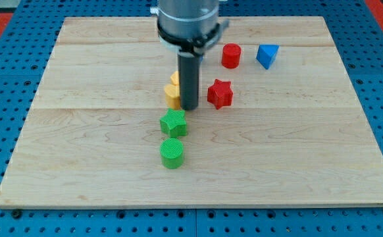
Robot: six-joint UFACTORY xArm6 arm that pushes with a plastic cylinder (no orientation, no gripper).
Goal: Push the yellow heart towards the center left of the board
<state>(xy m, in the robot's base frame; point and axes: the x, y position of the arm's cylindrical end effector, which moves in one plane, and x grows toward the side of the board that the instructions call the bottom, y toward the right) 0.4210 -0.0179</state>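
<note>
A yellow block [172, 92], partly hidden behind the rod so its shape is hard to make out, sits a little above the board's middle. My tip [189, 107] rests on the board touching that block's right side. A red star [220, 93] lies just right of the rod. A green star [174, 123] lies just below the yellow block, and a green cylinder [172, 153] lies below that.
A red cylinder [231, 56] and a blue block [267, 55] sit near the view's top right. The wooden board [79, 145] lies on a blue pegboard table [0, 99]. The arm's grey body [187, 23] hangs over the board's top middle.
</note>
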